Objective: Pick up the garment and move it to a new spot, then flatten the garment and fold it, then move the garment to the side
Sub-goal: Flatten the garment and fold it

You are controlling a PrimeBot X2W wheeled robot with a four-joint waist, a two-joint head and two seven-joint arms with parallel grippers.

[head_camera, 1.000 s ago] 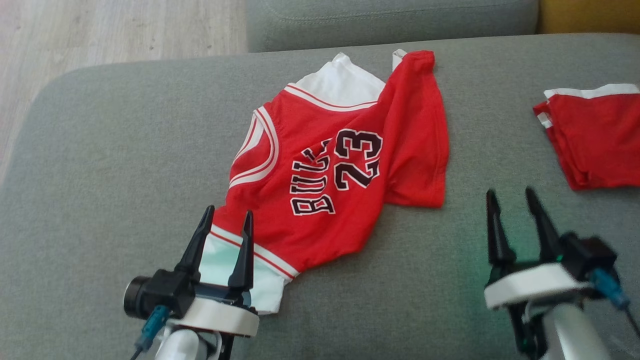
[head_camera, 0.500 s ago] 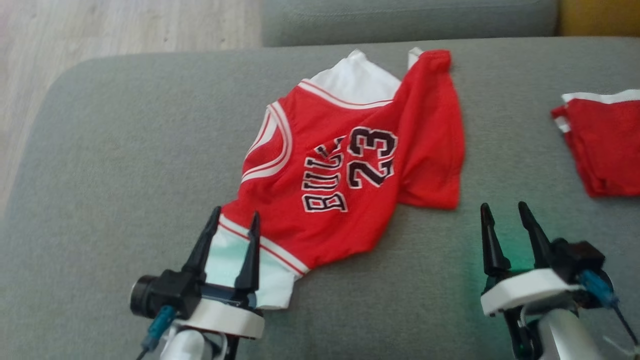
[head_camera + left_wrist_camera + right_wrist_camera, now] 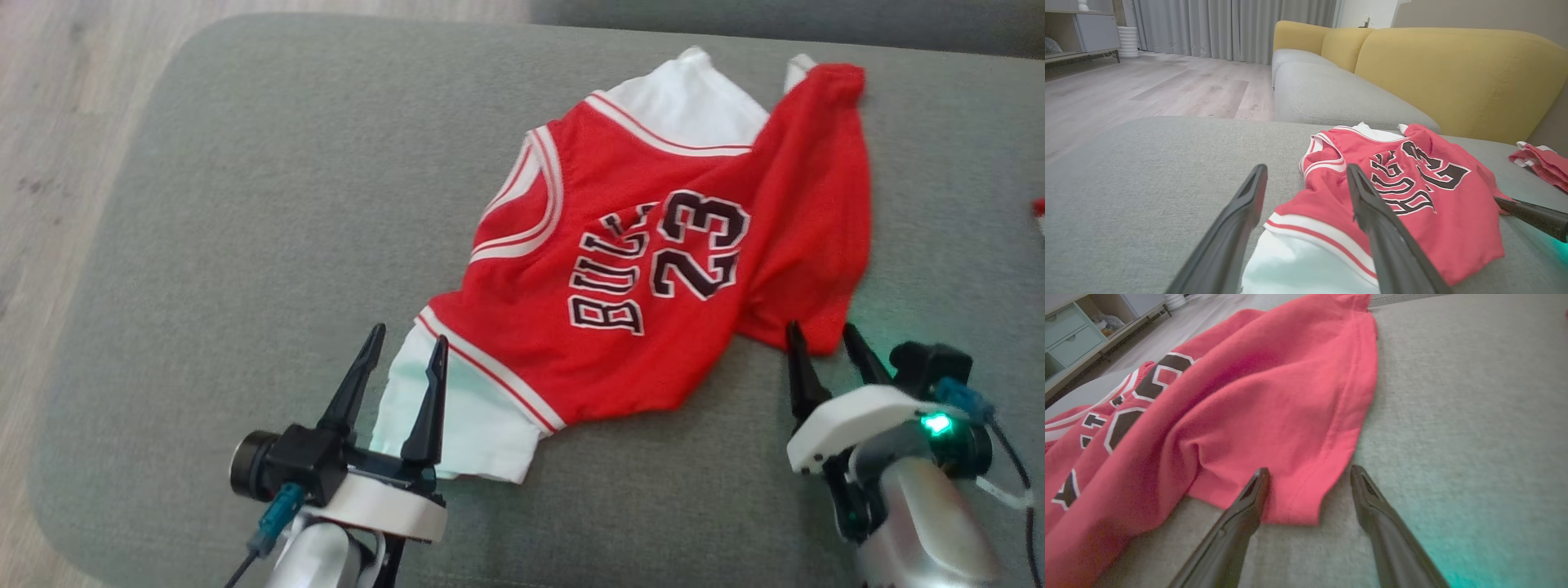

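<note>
Right claw (image 3: 819, 331) nearer jersey (image 3: 653, 269) corner

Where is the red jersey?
In the head view the jersey lies right of centre on the grey cushion, its near corners by the left gripper and right gripper.

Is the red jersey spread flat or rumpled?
Rumpled. The jersey lies crooked on the cushion, a red flap doubled over beside the number, a crease hiding part of the lettering.

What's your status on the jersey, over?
Left gripper open at white hem. Right gripper open at red corner. Jersey rumpled on cushion, unheld. Second red garment apart, right.
</note>
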